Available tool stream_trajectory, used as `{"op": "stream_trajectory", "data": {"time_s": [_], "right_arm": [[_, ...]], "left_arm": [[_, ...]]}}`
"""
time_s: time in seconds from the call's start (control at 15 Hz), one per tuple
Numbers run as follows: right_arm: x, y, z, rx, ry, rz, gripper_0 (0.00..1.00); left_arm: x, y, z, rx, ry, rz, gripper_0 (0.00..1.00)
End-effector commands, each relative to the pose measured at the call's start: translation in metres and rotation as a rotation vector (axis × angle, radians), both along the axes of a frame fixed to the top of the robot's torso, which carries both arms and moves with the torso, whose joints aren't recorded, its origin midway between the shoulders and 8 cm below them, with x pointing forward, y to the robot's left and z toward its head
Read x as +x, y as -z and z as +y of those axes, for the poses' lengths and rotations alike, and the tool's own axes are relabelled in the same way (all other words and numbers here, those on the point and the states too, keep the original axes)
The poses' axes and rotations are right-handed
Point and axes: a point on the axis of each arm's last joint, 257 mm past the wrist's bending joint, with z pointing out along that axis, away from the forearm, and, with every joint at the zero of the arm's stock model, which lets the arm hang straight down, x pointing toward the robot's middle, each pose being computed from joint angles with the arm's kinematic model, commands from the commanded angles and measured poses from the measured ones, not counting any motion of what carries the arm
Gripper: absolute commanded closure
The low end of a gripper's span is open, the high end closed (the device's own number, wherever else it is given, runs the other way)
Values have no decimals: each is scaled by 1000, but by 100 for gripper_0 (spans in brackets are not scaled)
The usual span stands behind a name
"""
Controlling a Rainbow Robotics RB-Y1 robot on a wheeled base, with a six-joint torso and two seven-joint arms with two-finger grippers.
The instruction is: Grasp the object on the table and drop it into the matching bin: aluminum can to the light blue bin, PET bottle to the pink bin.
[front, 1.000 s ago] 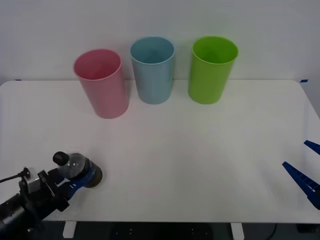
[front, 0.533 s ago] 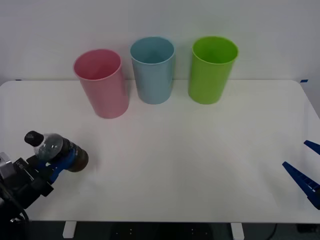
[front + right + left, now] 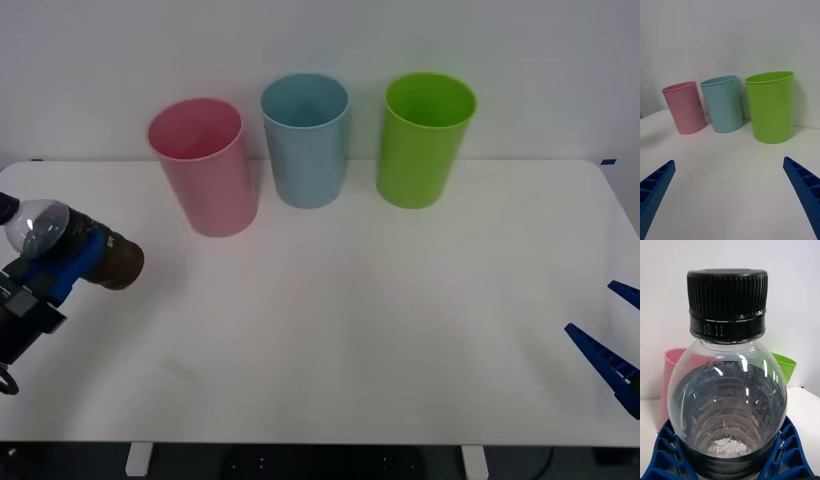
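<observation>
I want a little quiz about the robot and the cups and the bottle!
1. True or false: the left gripper is holding the PET bottle.
2. Which bin stands between the other two? A) pink bin B) light blue bin C) green bin
3. Fill in: the right gripper, at the table's right edge, is ____.

Key: 1 true; 2 B; 3 open.
</observation>
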Motion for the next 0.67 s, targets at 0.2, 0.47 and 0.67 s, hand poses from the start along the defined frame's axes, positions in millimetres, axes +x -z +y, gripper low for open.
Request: {"op": "stream_trajectory", "data": {"time_s": [0.2,0.47,0.67], "right_arm": [[0,0,0,0,0,0,0],[0,0,0,0,0,0,0],[0,0,0,0,0,0,0]], "left_arm": [[29,-53,4,26,45,-8,100],[61,-84,-7,66,74,-38,100],[90,-98,-16,98,76,-55,100]]}}
